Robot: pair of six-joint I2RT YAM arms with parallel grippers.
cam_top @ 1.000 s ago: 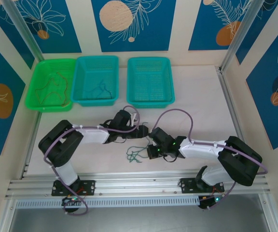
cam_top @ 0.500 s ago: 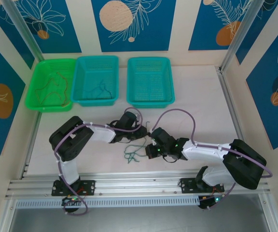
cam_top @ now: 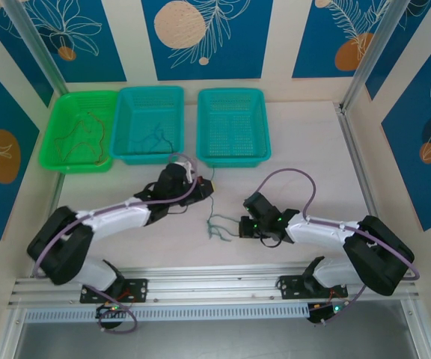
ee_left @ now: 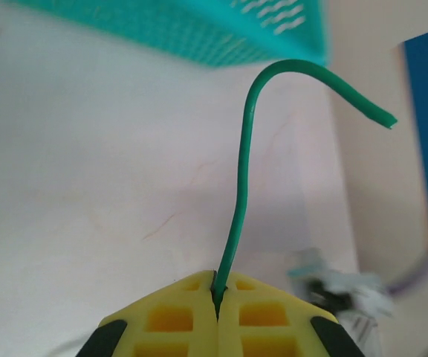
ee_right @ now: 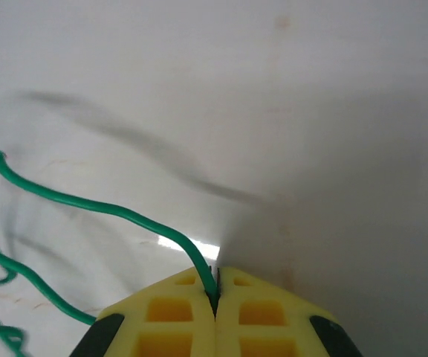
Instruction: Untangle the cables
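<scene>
From above, the green cables [cam_top: 214,223] are a thin, curly knot of wire on the pale worktop [cam_top: 305,164], between the two arms. One strand climbs from the knot to the left end effector [cam_top: 207,185], which is clamped on it. The right end effector [cam_top: 239,227] sits just beside the knot, and a strand reaches it. Red-brown cables [cam_top: 88,136] lie in the green basket [cam_top: 60,112] at the far left. Dark and blue cables [cam_top: 156,140] lie in the middle teal basket [cam_top: 129,97]

In the left wrist view, a single green cable [ee_left: 240,193] is pinched between the closed yellow fingers [ee_left: 173,320] of the left end effector [ee_left: 217,294]. It rises from them, smooth and glossy, then hooks over to the right to a cut end. A teal basket [ee_left: 199,30] stands beyond it

In the right wrist view, the right end effector [ee_right: 215,290] is closed on a green cable [ee_right: 102,207]. The wire leaves the yellow fingers [ee_right: 166,320] and snakes away to the left over the worktop [ee_right: 310,111]. More green loops lie at the lower left
</scene>
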